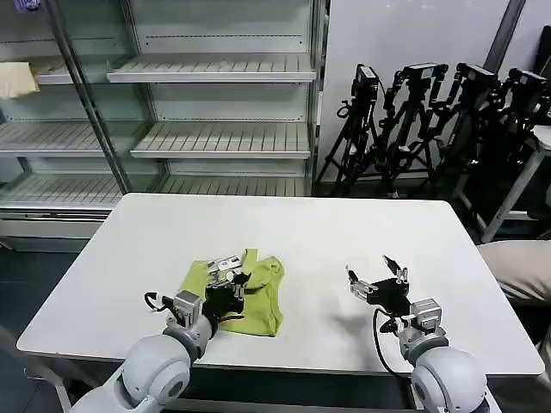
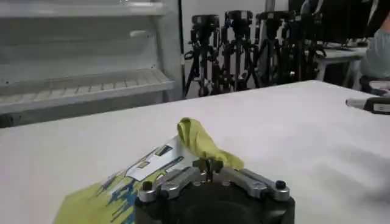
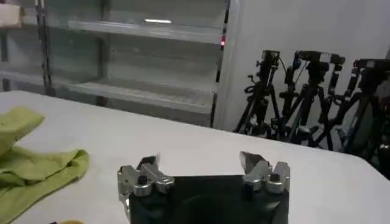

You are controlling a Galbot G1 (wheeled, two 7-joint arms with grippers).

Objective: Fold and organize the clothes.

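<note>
The T-shirt [image 1: 244,294] lies on the white table [image 1: 284,225] in the lower left-centre of the head view, near the front edge. It is bunched into a rough, uneven block rather than a flat rectangle: one edge ripples, a lobe of cloth stands up at its upper right, and the outline is irregular. Judgement: folding is under way but not finished; the garment is gathered, not squared, and nothing shows it put in a final place.

The left gripper [image 1: 225,281] sits over the shirt's upper left part. In the left wrist view its fingertips are pressed together on a raised peak of the yellow-green cloth [image 2: 204,145], so the jaws pinch the fabric. Printed silver and blue marks show on the cloth. Judgement: this arm is in the act of lifting or carrying a fold across.

Moving right, the table between shirt and right arm carries nothing. The right gripper [image 1: 377,274] hovers in the lower right-centre of the head view, well apart from the shirt, jaws spread wide and holding nothing. The right wrist view confirms the gap between the fingers, with the shirt [image 3: 33,161] at the frame's lower left.

Remaining, by judgement: flatten the bunch, complete the folds, square the edges, and set the shirt in its place.
</note>
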